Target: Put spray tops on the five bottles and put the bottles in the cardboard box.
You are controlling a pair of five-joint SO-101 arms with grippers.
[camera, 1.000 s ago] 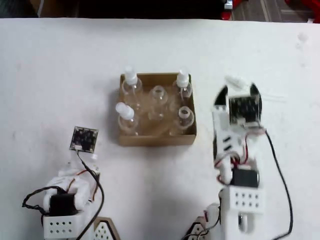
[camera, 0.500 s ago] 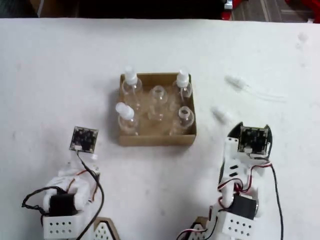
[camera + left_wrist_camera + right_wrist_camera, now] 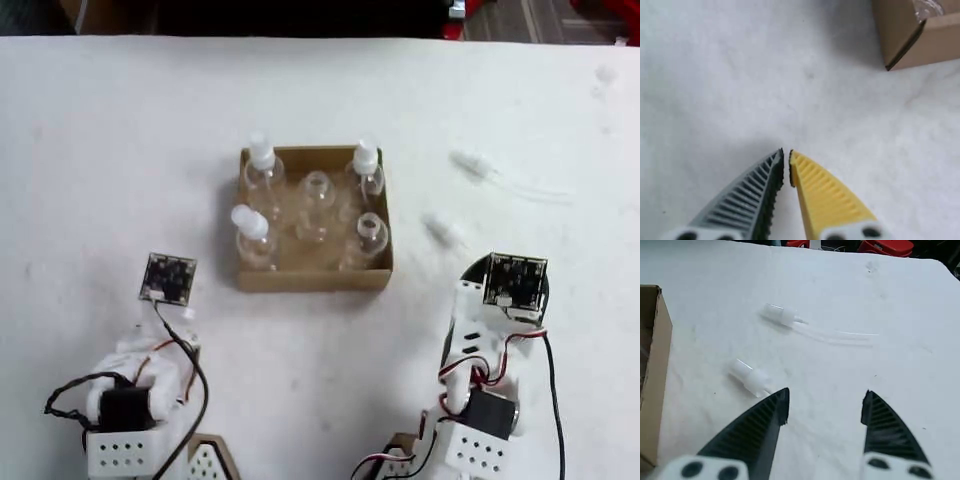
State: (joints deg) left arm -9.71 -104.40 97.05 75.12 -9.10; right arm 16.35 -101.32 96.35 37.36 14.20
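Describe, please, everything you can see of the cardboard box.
The cardboard box is a low, brown, open-topped tray, roughly square, lying flat near the middle of the white table. Five clear bottles stand upright inside it, one in each corner and one in the centre. White spray tops are on three of them, at the two far corners and the near left. The centre and near-right bottles are uncapped. Only the table and the bottles touch the box.

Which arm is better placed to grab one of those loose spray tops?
Probably the right. The right gripper is open, close to the nearer spray top, right of the cardboard box. The left gripper is shut, on the box's other side.
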